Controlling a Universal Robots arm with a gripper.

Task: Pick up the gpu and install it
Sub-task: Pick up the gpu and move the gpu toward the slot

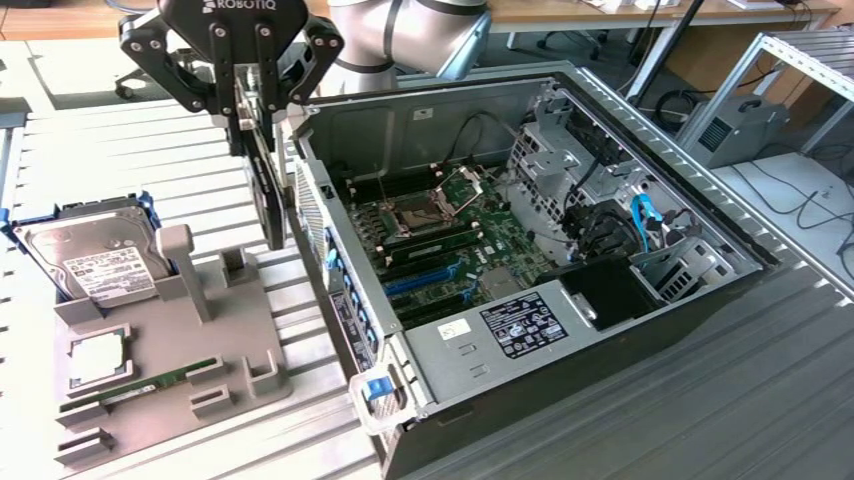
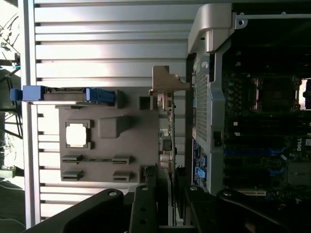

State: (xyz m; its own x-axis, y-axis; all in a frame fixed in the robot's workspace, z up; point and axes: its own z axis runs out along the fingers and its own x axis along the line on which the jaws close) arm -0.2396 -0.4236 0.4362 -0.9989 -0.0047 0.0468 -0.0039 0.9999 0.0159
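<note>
- We see the gpu, a thin dark card with a silver end bracket, hanging upright, edge-on.
- The tool clamps its top edge, just outside the computer case wall.

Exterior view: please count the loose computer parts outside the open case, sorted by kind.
gpu, held upright in the gripper: 1
hard drive: 1
memory stick: 1
square silver chip: 1
Total: 4

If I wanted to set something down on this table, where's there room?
Bare slatted table lies at the exterior view's lower right, beside the computer case, and upper left, beyond the hard drive. Crowded: the gap between grey tray and case, where the graphics card hangs.
</note>
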